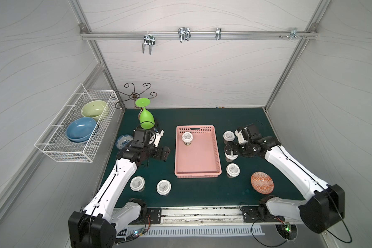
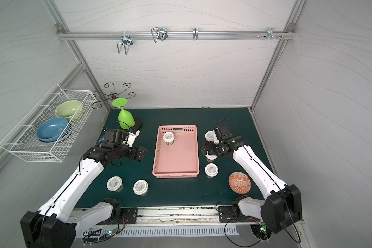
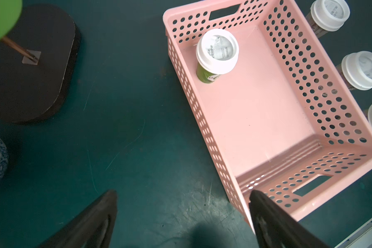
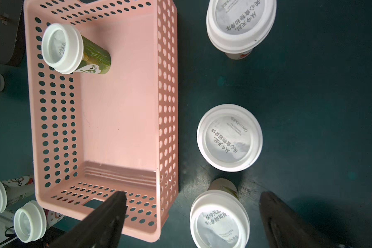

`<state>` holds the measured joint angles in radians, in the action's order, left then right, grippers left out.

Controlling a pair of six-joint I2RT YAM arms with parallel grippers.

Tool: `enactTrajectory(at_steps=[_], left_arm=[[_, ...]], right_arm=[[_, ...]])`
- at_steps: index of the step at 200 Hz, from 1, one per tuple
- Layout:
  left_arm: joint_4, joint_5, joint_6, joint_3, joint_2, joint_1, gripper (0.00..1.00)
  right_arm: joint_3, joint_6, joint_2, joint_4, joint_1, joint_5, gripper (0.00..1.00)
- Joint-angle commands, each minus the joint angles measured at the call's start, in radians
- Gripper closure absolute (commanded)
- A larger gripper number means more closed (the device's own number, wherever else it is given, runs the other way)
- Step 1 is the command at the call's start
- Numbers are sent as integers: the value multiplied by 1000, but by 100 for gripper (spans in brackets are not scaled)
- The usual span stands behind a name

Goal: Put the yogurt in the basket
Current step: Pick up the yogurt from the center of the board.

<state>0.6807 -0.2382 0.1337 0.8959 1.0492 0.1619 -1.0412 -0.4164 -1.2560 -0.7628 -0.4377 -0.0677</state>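
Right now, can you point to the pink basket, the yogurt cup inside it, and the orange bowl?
pink basket [image 1: 199,160]: in a top view, on its bare floor.
yogurt cup [image 1: 187,136]: in a top view, on its white lid.
orange bowl [image 1: 262,182]: in a top view, on its patterned middle.

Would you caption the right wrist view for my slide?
Open right gripper near a yogurt cup beside the pink basket.

A white round plastic lid [image 4: 229,137] just ahead of the right gripper [image 4: 192,194] reads "从今天起,关心食物和身体" beside a small "Oarmilk". The white lid of the yogurt cup [image 4: 219,223] between the gripper's jaws repeats that line. Farther ahead and off to one side, a green-wrapped yogurt cup [image 4: 96,62] shows "milk".
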Motion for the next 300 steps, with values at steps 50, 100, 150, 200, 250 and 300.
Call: enactTrajectory(at_steps=[50, 100, 150, 200, 250, 300], left_arm=[[-74, -131, 1, -69, -58, -130, 1], [-93, -137, -11, -86, -61, -143, 1], [-97, -141, -19, -91, -64, -153, 1], [-101, -145, -22, -94, -64, -158, 1], [-101, -147, -21, -95, -66, -162, 2], [-102, -147, -23, -94, -64, -163, 2]], right_arm=[[-40, 25, -109, -3, 18, 63, 1], [-24, 57, -177, 12, 43, 59, 1], [-13, 55, -231, 35, 70, 39, 1], [-2, 51, -270, 48, 90, 20, 7], [8, 50, -293, 51, 95, -4, 15], [9, 47, -289, 41, 99, -18, 28]])
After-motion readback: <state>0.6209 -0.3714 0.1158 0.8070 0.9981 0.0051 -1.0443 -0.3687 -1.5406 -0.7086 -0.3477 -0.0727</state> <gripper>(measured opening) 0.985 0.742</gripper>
